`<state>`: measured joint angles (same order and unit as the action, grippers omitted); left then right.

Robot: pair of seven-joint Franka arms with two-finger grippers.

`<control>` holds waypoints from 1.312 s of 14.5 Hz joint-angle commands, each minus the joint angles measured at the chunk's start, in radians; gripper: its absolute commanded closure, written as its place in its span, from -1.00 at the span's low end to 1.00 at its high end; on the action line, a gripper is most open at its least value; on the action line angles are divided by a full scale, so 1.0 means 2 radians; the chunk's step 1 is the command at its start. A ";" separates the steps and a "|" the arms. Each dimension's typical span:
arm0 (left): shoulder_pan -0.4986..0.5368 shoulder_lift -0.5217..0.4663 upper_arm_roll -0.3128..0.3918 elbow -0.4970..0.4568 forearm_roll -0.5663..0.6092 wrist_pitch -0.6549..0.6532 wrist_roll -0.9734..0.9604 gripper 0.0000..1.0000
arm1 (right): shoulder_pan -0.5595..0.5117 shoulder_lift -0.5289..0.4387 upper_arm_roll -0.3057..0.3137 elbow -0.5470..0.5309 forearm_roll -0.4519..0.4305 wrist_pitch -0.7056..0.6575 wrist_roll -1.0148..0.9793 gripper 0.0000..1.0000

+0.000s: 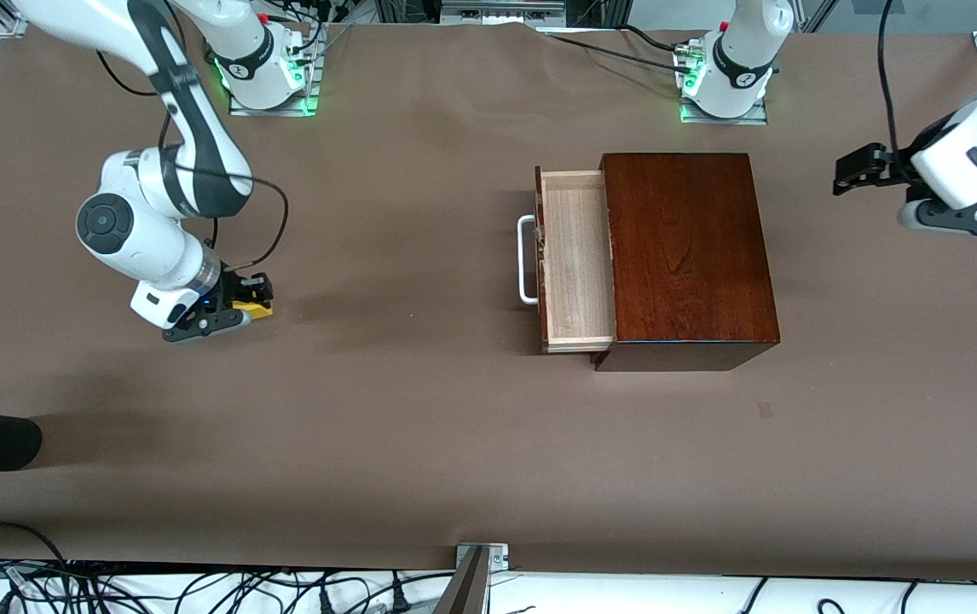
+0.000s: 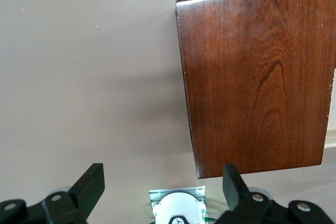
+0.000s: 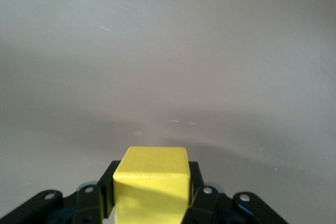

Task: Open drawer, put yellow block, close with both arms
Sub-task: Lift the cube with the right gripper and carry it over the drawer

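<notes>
Front view: the right gripper is moving well above the right arm's end of the worktop, its fingers clamped on the yellow block, which is held well up in the air. The drawer is pulled out of the mahogany box, its pale tray bare and its white handle facing the right arm's end. Block and drawer are well apart, so the carry is long, and a block pinched near one edge could twist or slip out on the way. The drawer's opening is narrow, so a release too near the tray's rim or the box's edge could leave the block perched on wood or bounced onto the worktop. The left gripper waits in the air at the left arm's end, clear of the box.

Left wrist view: the left gripper's fingers stand wide apart, holding nothing, with the box's glossy top below them. If this arm moves in early to close, it could push the box or meet the right arm over the drawer.

Right wrist view: the block fills the gap between the closed fingers, with part of its body standing out past them. The hold appears square, but the fingers' contact faces are hidden, so I cannot judge how deep the grip is. A shallow grip would be the likeliest cause of a drop during the carry.
</notes>
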<state>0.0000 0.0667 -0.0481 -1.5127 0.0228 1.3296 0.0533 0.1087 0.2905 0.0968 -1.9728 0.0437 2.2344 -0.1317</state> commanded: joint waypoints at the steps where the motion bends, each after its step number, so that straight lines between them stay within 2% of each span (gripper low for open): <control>1: 0.007 0.007 0.000 0.022 -0.011 -0.009 0.007 -1.00 | 0.021 0.005 0.021 0.086 0.009 -0.081 -0.006 1.00; 4: 0.007 0.007 0.000 0.022 -0.011 -0.008 0.007 -1.00 | 0.083 0.006 0.022 0.138 0.007 -0.100 -0.010 0.99; 12: 0.007 0.010 -0.001 0.022 -0.009 -0.008 0.007 -1.00 | 0.270 0.051 0.022 0.237 -0.080 -0.111 -0.013 0.98; 13: 0.008 0.010 0.000 0.022 -0.012 -0.008 0.007 -1.00 | 0.294 0.063 0.021 0.258 -0.090 -0.122 -0.014 0.98; 17: 0.008 0.010 -0.002 0.022 -0.012 -0.008 0.006 -1.00 | 0.373 0.151 0.021 0.399 -0.140 -0.181 -0.031 0.98; 19: 0.008 0.008 -0.004 0.022 -0.011 -0.010 0.006 -1.00 | 0.400 0.194 0.021 0.448 -0.164 -0.189 -0.040 0.98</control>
<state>0.0089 0.0729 -0.0505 -1.5013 0.0228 1.3299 0.0543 0.8498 0.5489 0.1520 -1.2577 -0.2400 1.9108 -0.1700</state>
